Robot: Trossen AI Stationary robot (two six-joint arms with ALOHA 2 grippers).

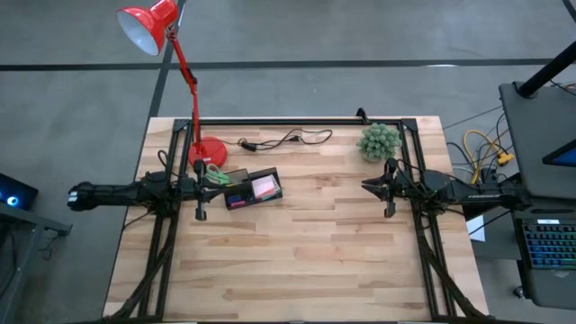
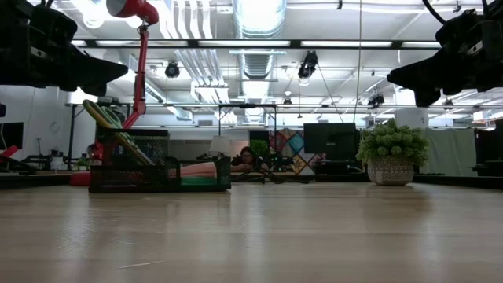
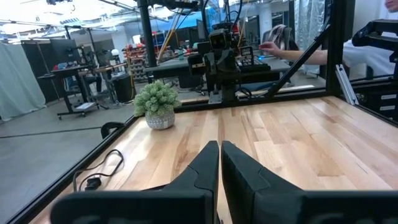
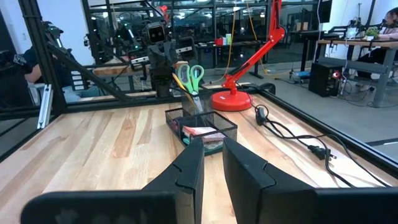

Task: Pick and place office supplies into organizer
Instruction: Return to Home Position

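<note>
The black mesh organizer (image 1: pixel 254 189) stands on the table's left half, near the lamp base. Green-handled scissors (image 4: pixel 194 74) and a pencil stick up out of its far-left compartment, and a pink sticky-note pad (image 1: pixel 265 186) lies in another one. My left gripper (image 3: pixel 219 149) hovers level above the table at the organizer's left end, shut and with nothing in it. On the right side of the table my right gripper (image 4: pixel 213 146) hovers level and points toward the organizer (image 4: pixel 202 127). There is a small gap between its fingers and nothing in it.
A red desk lamp has its base (image 1: pixel 209 151) just behind the organizer. A black cable (image 1: pixel 283 139) lies along the far edge, and a green plant ball in a pot (image 1: pixel 379 141) stands at the far right. People sit in the room beyond the table (image 2: pixel 247 159).
</note>
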